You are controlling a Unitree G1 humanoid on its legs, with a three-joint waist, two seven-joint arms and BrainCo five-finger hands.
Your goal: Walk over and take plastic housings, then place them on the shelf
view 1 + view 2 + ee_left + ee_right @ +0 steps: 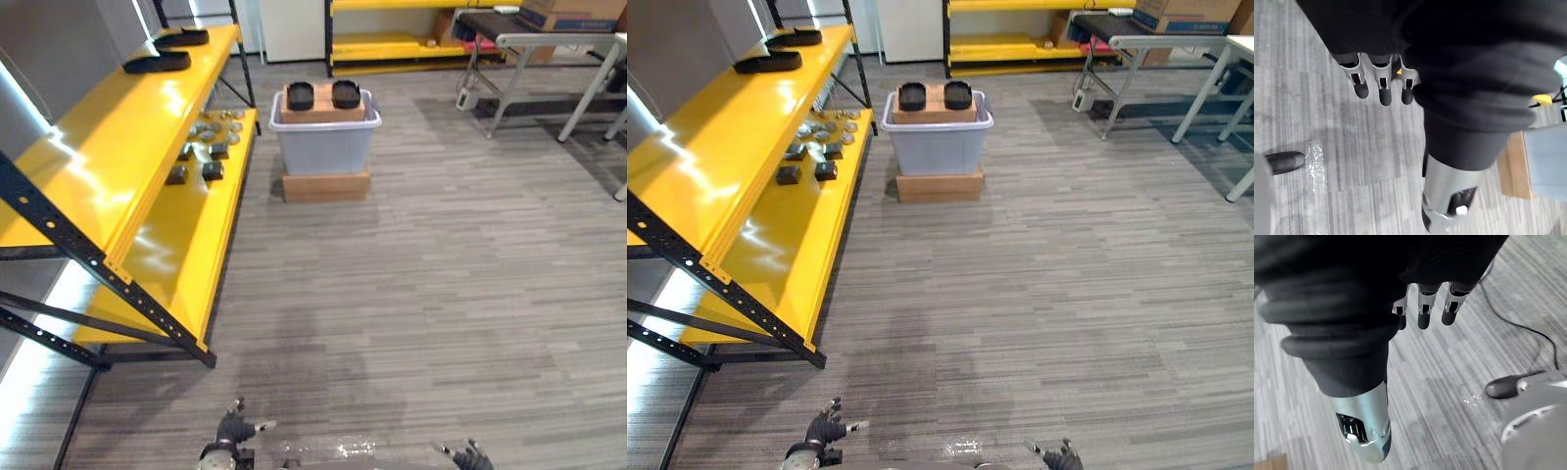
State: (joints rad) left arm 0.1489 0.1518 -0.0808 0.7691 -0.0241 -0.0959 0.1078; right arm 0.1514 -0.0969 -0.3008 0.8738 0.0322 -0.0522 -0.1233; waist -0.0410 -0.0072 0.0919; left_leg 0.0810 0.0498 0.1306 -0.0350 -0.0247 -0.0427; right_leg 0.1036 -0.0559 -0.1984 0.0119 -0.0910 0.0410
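Left eye view showed the two plastic housings side by side, well ahead of the robot. They were black, squarish with rounded corners and a raised rim. Both rested on a cardboard box that stood inside a pale grey bin, and the bin sat on a flat cardboard base on the floor. Just left of the bin ran the yellow shelf. Two flat black pieces lay at the far end of its upper level, and small dark and silvery parts lay on the lower one. The left hand and right hand hung low near the robot. Both were empty, with relaxed fingers spread apart over bare floor.
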